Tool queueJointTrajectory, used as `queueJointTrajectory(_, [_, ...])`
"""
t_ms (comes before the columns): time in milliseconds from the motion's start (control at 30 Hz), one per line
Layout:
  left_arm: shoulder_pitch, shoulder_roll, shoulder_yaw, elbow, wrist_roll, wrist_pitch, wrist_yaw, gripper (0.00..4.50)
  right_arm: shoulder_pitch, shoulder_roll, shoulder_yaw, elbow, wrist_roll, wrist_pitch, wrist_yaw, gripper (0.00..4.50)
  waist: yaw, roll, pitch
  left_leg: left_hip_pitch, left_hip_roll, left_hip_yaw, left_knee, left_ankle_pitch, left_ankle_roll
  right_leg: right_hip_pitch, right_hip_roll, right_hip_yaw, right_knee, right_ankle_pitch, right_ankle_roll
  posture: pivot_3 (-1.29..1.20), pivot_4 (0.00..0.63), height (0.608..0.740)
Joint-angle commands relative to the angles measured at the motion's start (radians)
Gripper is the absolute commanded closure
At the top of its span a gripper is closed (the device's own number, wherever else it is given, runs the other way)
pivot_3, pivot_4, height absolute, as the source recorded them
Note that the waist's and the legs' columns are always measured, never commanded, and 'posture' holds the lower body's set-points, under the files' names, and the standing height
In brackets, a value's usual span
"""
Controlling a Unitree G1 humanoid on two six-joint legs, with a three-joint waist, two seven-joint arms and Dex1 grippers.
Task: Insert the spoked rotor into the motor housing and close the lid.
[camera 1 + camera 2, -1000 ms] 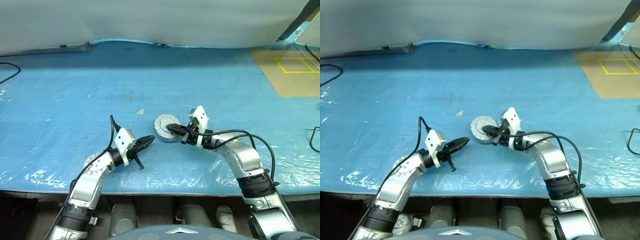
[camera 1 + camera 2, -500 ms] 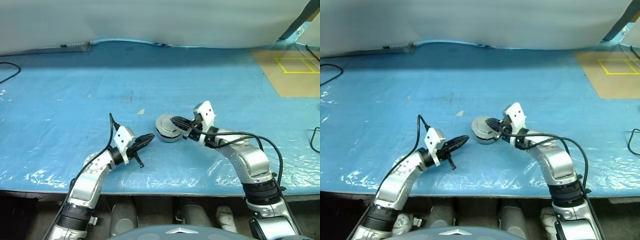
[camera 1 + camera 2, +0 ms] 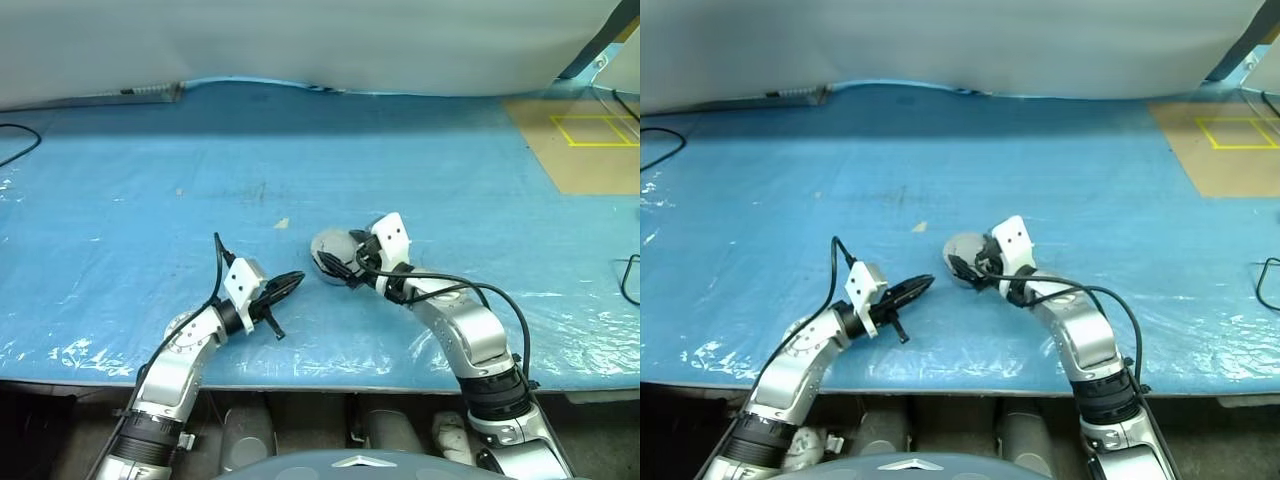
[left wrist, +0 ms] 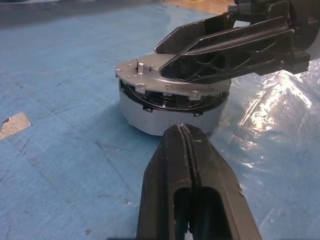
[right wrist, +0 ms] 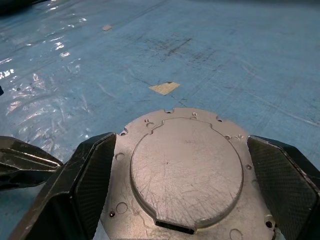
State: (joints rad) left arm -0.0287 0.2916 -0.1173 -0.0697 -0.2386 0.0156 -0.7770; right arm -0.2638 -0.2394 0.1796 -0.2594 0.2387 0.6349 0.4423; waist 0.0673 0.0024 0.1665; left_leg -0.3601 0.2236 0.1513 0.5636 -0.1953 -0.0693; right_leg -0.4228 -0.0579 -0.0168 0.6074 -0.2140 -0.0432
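Just one motor housing, one lid, two hands.

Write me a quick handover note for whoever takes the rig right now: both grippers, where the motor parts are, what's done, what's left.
Left gripper: shut, empty, pointing at the motor housing from close by on the blue table cover.
Right gripper: open, fingers either side of the lid, not clamping it.
Lid: lying nearly flat on the housing, with a thin gap showing along the near edge in the left wrist view.
Spoked rotor: a dark rim shows under the lid; probably inserted.
Left: confirm the lid is fully seated, press if not, then pull both arms away.
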Motion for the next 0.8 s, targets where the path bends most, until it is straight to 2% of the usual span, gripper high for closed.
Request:
queueJointTrajectory(33, [0.008,0.004,0.003,0.005,-0.009,-0.035,-0.007,4.5,-0.008,0.009,0.007,0.002,-0.01,-0.038,-0.003,0.02,0.0,0.0,0.0,0.0,0.0,0.0,0.0,0.0,0.0,0.0,0.0,0.0,0.0,0.0,0.0,0.0,0.15,0.74])
queueJointTrajectory(233, [0.003,0.006,0.001,0.035,-0.005,-0.056,-0.012,4.5,0.003,0.003,0.022,0.05,-0.049,-0.089,-0.002,0.02,0.0,0.0,0.0,0.0,0.0,0.0,0.0,0.0,0.0,0.0,0.0,0.0,0.0,0.0,0.0,0.0,0.15,0.74])
queueJointTrajectory(400, [-0.001,0.007,-0.001,0.047,-0.004,-0.063,-0.014,4.5,0.01,-0.009,0.024,0.057,-0.066,-0.104,0.005,1.53,0.0,0.0,0.0,0.0,0.0,0.0,0.0,0.0,0.0,0.0,0.0,0.0,0.0,0.0,0.0,0.0,0.15,0.74])
queueJointTrajectory(800, [0.0,0.002,-0.005,0.076,-0.005,-0.084,-0.022,4.5,-0.03,-0.05,0.036,-0.049,-0.052,0.051,0.02,1.53,0.001,0.0,0.0,0.0,0.0,0.0,0.0,0.0,0.0,0.0,0.0,0.0,0.0,0.0,0.0,0.0,0.15,0.74])
